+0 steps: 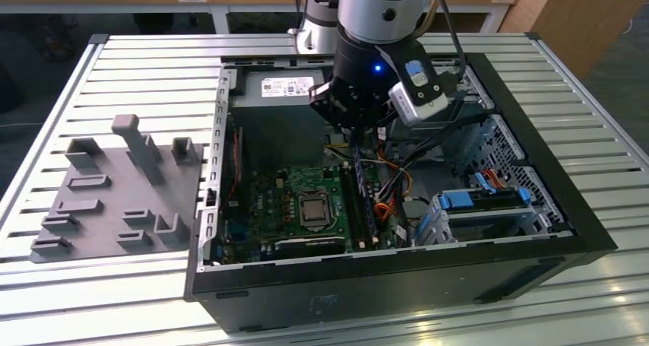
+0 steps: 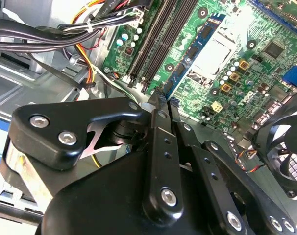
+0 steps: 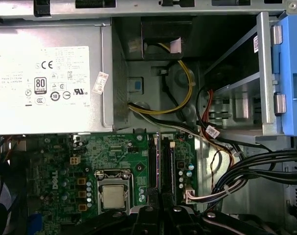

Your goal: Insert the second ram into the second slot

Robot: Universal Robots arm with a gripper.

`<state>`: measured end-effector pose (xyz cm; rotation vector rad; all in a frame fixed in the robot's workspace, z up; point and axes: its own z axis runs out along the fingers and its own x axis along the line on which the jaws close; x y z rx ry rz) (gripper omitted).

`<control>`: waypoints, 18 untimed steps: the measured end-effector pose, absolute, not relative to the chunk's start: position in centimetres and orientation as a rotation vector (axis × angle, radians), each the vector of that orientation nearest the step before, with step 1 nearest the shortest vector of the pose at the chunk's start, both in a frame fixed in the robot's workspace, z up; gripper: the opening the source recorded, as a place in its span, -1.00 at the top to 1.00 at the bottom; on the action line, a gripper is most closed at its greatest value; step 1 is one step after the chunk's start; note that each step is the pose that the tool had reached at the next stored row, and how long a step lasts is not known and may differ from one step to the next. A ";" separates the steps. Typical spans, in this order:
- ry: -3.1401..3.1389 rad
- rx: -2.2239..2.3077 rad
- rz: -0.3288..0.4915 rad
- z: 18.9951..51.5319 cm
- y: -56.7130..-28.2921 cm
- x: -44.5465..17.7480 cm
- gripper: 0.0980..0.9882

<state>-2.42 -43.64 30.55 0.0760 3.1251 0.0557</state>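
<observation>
Hidden: whatever the black metal end effector (image 2: 160, 102) covered, if anything.
End effector: hung closed together above dark memory slots (image 2: 156, 39).
Label: white printed sticker (image 3: 55, 76) sat on grey power supply (image 3: 50, 34).

1. In the exterior view, light falls from above. The slatted bench (image 1: 132, 65) gleams pale, and glare washes out its near edge.
2. The inside of the computer case (image 1: 406, 277) lies in shade, deepest beneath the arm (image 1: 381, 11), where a small blue lamp (image 1: 378, 67) glows.
3. In the second wrist view the motherboard (image 2: 246, 44) is harshly lit, its middle almost bleached. The black gripper (image 2: 158, 100) shows only glints on its screws.
4. In the first wrist view the power supply label (image 3: 45, 78) is bright and evenly lit.
</observation>
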 end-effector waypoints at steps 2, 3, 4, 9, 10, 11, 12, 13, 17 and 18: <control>3.125 0.076 0.055 30.5 -43.6 -2.4 0.91; 3.125 0.076 0.056 30.5 -43.6 -2.4 0.91; 3.125 0.076 0.056 30.4 -43.6 -2.4 0.91; 3.125 0.076 0.056 30.2 -43.6 -2.4 0.91; 3.125 0.076 0.056 30.2 -43.6 -2.4 0.91; 3.125 0.076 0.056 30.1 -43.6 -2.4 0.91; 3.125 0.076 0.056 30.0 -43.6 -2.4 0.91; 3.125 0.076 0.056 30.0 -43.6 -2.4 0.91; 3.131 0.074 0.056 29.7 -43.7 -2.4 0.91; 3.133 0.071 0.056 29.6 -43.7 -2.4 0.91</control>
